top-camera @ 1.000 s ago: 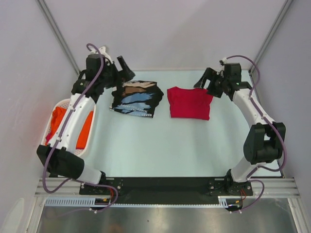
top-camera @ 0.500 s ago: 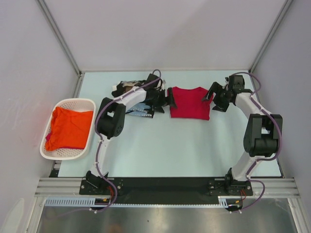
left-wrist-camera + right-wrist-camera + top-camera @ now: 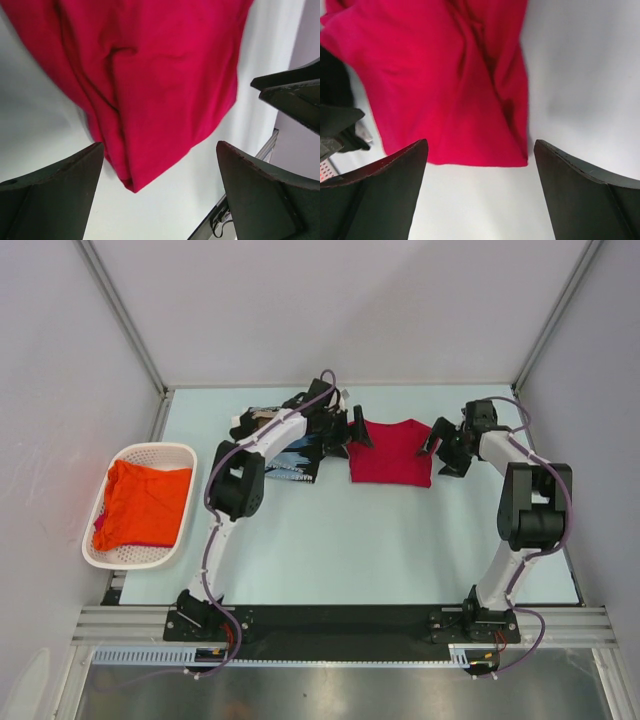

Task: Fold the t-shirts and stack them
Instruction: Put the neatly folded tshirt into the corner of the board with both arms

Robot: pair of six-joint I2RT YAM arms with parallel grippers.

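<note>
1. Top view: red t-shirt (image 3: 390, 452) lay folded at mid-back of the worktop (image 3: 330, 540), w/ left jaws at its left edge and right jaws at its right edge.
2. Top view only: black printed t-shirts (image 3: 295, 465) lay just left of the red one, partly under the left arm (image 3: 270, 435). Orange t-shirt (image 3: 140, 505) sat in the white basket (image 3: 150, 448), far left.
3. Left wrist view: jaws spread wide, pinching nothing, a red corner between them.
4. Right wrist view: jaws likewise spread and empty, red edge between them.
</note>
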